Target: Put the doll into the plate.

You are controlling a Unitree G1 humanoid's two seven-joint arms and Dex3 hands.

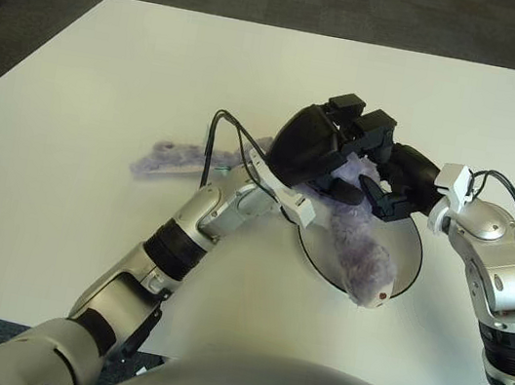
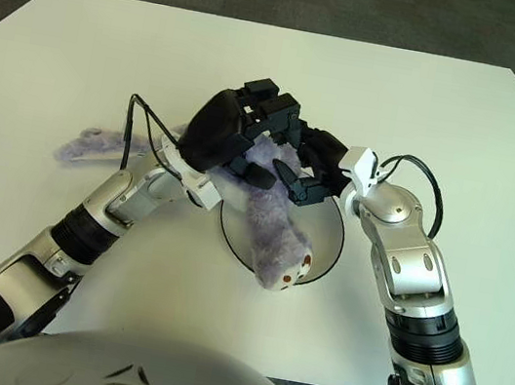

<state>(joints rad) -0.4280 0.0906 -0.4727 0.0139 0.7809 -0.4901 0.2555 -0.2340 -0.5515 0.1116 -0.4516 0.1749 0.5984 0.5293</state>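
A white table (image 1: 79, 252) fills the frame, grey carpet beyond. At centre we see a long purple plush doll (image 1: 354, 251) lying diagonally: one end rests in the white plate (image 1: 405, 267) at centre right, the other trails toward the upper left. Our left hand (image 1: 310, 147) and right hand (image 1: 393, 181) meet over its middle, both apparently clamped on it. We read no labels or writing.
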